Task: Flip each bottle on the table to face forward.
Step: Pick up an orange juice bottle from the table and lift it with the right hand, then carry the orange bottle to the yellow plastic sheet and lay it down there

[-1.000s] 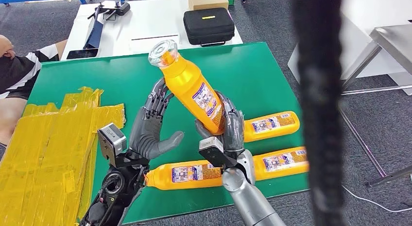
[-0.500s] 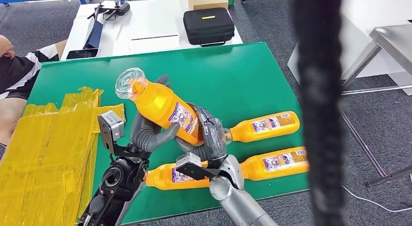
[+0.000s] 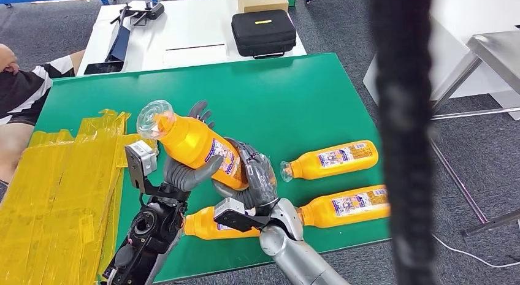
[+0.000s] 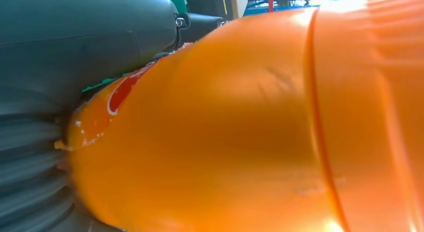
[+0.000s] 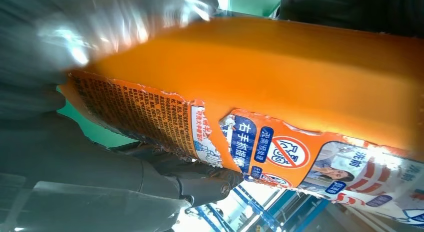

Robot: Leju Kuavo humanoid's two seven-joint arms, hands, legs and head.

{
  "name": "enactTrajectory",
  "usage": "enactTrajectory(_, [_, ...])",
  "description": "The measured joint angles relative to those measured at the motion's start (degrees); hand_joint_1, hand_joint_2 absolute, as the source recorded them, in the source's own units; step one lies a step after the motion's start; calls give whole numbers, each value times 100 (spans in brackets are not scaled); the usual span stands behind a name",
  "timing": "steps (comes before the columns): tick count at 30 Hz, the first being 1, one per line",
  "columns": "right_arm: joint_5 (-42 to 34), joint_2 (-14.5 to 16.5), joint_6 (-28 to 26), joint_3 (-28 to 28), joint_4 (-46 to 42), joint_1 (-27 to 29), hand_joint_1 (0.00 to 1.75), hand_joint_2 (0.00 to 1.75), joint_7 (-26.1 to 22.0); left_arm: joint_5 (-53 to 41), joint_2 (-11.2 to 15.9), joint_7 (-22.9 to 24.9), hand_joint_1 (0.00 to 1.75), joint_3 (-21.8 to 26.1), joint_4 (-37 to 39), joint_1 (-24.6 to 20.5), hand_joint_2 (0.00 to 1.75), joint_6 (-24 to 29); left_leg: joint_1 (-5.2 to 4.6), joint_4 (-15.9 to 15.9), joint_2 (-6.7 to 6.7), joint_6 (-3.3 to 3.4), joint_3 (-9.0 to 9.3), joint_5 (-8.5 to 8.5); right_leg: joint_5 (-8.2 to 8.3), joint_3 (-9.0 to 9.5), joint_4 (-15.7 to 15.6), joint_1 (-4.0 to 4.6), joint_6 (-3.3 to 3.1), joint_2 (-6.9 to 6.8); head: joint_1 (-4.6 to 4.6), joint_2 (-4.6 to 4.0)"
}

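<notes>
Bench (image 3: 306,95): green, three orange bottles lying near.
Left hand (image 3: 184,168): holds raised bottle (image 3: 193,141) underneath.
Right hand (image 3: 254,178): holds its base, so both can turn it.

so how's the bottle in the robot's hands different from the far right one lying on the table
The held bottle is off the green table, gripped by the left hand and right hand; the far right bottle lies flat, untouched. The held bottle tilts, its clear cap up and toward the left; the lying bottle's cap points left along the table. The held bottle's label looks torn in the right wrist view; the other's seems intact. Both are orange with clear caps.
</notes>
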Motion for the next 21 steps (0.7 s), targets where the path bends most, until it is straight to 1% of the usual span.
enactTrajectory(1, [-12,1,10,11,21,-18,175,175,11,44,-10,-14,175,7,7,3,175,61,0,0,0,0,0,0,0,0,0,0,0,0,0,0])
enactTrajectory(7, [-120,3,107,113,91,-150,175,175,93,469,-85,-181,175,106,-103,89,175,409,0,0,0,0,0,0,0,0,0,0,0,0,0,0])
enactTrajectory(21, [-131,5,119,204,116,-197,175,175,95,550,-103,-220,175,166,-238,153,175,483,0,0,0,0,0,0,0,0,0,0,0,0,0,0])
